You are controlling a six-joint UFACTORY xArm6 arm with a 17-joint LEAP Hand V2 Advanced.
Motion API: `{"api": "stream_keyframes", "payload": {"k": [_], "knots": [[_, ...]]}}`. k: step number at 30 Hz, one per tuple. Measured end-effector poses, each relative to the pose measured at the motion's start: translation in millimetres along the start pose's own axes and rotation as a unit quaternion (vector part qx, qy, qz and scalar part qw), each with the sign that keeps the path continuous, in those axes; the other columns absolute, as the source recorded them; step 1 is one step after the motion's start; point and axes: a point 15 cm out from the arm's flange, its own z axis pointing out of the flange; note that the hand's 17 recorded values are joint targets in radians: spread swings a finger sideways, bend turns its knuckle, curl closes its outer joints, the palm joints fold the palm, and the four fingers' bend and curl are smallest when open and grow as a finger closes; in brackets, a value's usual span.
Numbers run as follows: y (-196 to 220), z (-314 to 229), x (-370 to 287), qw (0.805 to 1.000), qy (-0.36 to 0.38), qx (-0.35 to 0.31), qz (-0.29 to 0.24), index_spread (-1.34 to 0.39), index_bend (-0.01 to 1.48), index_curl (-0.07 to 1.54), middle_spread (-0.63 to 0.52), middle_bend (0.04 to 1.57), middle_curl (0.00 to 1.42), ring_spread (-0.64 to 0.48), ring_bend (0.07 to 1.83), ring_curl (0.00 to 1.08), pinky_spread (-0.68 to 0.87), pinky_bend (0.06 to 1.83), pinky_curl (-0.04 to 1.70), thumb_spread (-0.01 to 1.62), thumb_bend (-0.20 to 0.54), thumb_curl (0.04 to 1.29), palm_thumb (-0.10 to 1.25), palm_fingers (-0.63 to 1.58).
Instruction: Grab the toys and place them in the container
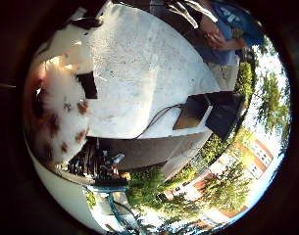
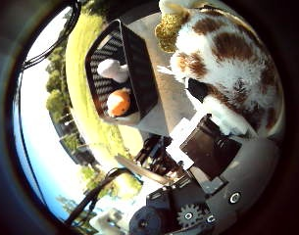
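A white plush toy with brown spots fills much of the thumb side view, close against my palm. It also shows at the edge of the little finger side view as the plush toy. My right hand has its white and black fingers curled against the toy's body. A black mesh container stands on the white table beyond the toy. Inside it lie a white toy and an orange toy.
The white table stretches away under the hand. A black box with a tan panel sits near the table's edge, with a cord running to it. Grass, trees and buildings lie beyond the table.
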Motion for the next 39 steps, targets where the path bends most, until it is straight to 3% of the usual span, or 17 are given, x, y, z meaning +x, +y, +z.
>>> {"api": "stream_keyframes", "payload": {"k": [7,13,16,27,31,33,35,37,39], "knots": [[27,-76,-114,0.994,0.026,0.044,-0.092,-1.05,0.53,1.1,-0.17,1.4,1.02,-0.11,1.58,0.8,0.13,1.7,0.78,1.08,-0.012,0.83,0.96,0.73],[17,-82,-222,0.985,0.03,0.054,-0.164,-1.08,0.5,1.23,-0.17,1.42,1.02,-0.11,1.61,0.8,0.13,1.72,0.8,1.09,-0.015,0.85,0.95,0.71],[5,-62,-254,0.985,0.023,0.04,-0.167,-1.09,0.49,1.29,-0.17,1.43,1.02,-0.11,1.62,0.8,0.12,1.72,0.81,1.09,-0.016,0.87,0.93,0.69],[-105,43,-284,0.991,0.027,0.026,-0.127,-1.07,0.47,1.43,-0.16,1.42,1.0,-0.09,1.65,0.79,0.12,1.66,0.85,1.12,-0.023,0.83,0.84,0.62],[-128,69,-290,0.991,0.03,0.039,-0.122,-1.04,0.46,1.39,-0.13,1.26,0.92,-0.01,1.5,0.71,0.17,1.53,0.8,1.14,-0.029,0.77,0.83,0.54],[-130,84,-294,0.991,0.034,0.029,-0.126,-0.99,0.42,1.33,-0.1,0.98,0.82,0.05,1.35,0.69,0.23,1.4,0.8,1.13,-0.031,0.74,0.82,0.1],[-130,96,-295,0.991,0.038,0.019,-0.13,-0.94,0.38,1.28,-0.07,0.81,0.73,0.12,1.21,0.62,0.28,1.28,0.75,1.13,-0.032,0.71,0.82,-0.13],[-129,98,-294,0.99,0.038,0.015,-0.135,-0.85,0.27,1.17,-0.03,0.6,0.61,0.19,0.96,0.49,0.33,1.16,0.65,1.12,-0.028,0.69,0.82,-0.24],[-126,99,-291,0.99,0.037,0.009,-0.135,-0.78,0.17,1.06,0.02,0.44,0.53,0.24,0.81,0.41,0.38,1.08,0.58,1.11,-0.029,0.66,0.82,-0.22]]}}
